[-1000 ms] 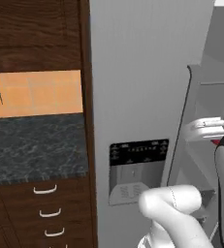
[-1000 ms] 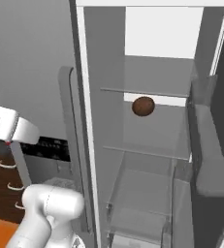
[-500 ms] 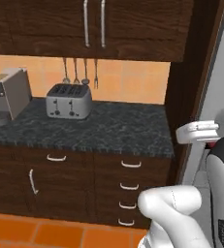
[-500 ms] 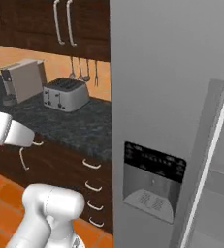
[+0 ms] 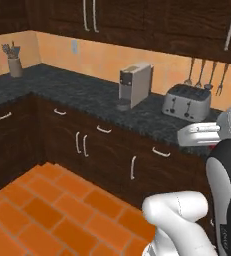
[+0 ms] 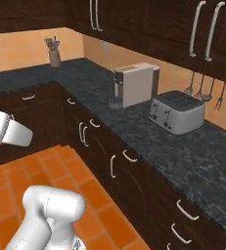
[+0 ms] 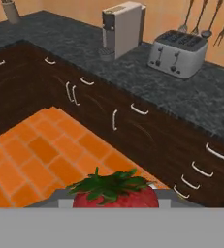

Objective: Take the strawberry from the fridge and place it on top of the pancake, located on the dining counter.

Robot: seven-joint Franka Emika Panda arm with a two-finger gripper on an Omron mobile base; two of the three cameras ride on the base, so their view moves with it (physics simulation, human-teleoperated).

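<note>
Strawberry (image 7: 114, 193) seemingly held in hand, above tiled floor (image 7: 40, 160)

Bright red strawberry (image 7: 115, 194) with green leafy cap, orange square-tiled floor (image 5: 47, 205), black speckled stone counter (image 6: 148, 132), dark brown wood-grain cabinets (image 5: 87, 145) with pale handles, silver toaster (image 6: 177, 112), orange backsplash wall (image 5: 107, 60)

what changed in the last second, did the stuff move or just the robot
The base turned: the open fridge slid out of the base views, which now face the black wall counter, toaster and coffee machine. Nothing on the counter moved. The strawberry sits at the gripper.
</note>
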